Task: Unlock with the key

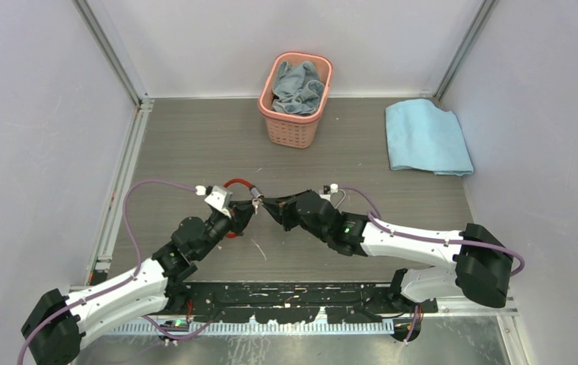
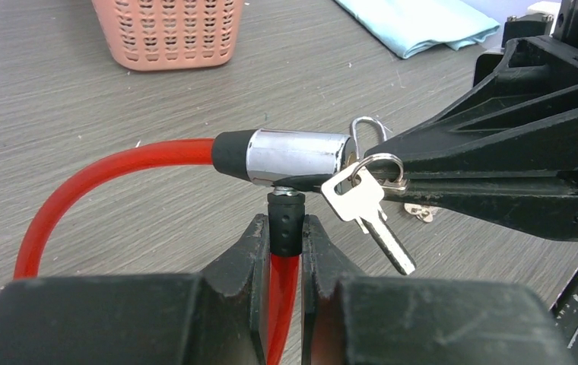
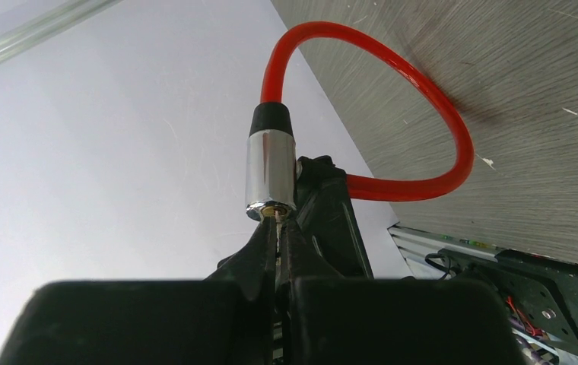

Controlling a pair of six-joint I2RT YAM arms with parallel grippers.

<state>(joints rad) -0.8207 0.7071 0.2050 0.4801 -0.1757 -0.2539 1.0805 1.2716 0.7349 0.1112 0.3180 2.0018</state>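
While the left tool [image 2: 286, 242] pinched the lock's black neck [image 2: 285, 214], the right tool [image 3: 278, 230] stood closed on the key [image 3: 279, 217]; the chrome barrel [image 3: 271, 171] lay end-on to it.

Basket [image 1: 292, 131] and cloth [image 1: 427, 138] sit well behind lock [image 2: 295, 156]

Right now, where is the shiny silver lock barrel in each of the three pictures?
Top external: lock barrel at mid-table, between left tool and right tool.
Left wrist: lock barrel sideways at centre, above the left tool, clamped on the red cable.
Right wrist: lock barrel upright, left of centre, just above the right tool pinching the key.
Shared landmark: the red cable's loop.
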